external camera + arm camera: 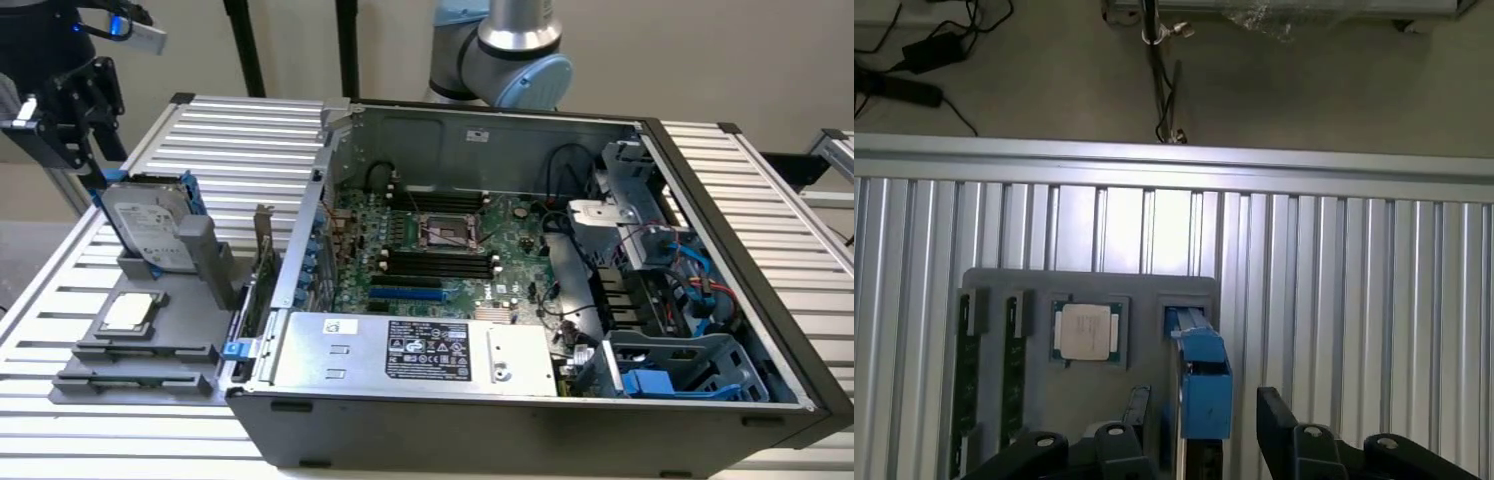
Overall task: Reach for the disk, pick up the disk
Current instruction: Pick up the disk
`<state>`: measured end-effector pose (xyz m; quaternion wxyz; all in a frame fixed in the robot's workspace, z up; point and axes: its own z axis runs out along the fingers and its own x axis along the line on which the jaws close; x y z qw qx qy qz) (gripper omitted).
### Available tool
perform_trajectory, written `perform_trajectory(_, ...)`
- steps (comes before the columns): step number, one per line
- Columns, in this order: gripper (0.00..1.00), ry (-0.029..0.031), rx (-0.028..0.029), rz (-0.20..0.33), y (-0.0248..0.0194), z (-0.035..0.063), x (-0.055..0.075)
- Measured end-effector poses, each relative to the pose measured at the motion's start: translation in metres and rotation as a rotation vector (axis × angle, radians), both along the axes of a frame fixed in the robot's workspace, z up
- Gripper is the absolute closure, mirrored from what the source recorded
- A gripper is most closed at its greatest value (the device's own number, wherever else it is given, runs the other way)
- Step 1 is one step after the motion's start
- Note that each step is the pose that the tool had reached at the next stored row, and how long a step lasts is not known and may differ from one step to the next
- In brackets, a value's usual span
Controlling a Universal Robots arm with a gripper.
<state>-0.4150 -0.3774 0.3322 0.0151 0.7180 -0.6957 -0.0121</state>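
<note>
The disk (144, 228), a silver hard drive with a white label and blue rails, stands on edge in a grey holder at the exterior view's left. In the wrist view I look down on the disk's (1201, 378) blue top edge. My gripper (88, 150) hangs just above and behind the drive's top corner, not touching it. From the wrist camera the gripper (1204, 425) is open, one black finger (1138, 405) on each side of the blue edge, with a gap between each finger and the drive.
A grey fixture (134, 372) on the slatted aluminium table (240, 130) holds a small square silver chip (1089, 332) and two green memory sticks (966, 380). An open computer case (534, 260) with a silver box (414, 350) stands to the right of the fixture.
</note>
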Motion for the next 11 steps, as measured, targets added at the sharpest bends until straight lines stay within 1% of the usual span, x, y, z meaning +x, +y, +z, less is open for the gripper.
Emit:
perform_trajectory(4,0.46,-0.0006,0.0008,0.000,-0.0017,-0.0074,0.001)
perform_trajectory(11,0.46,-0.0016,0.0033,0.000,-0.0020,-0.0200,0.002)
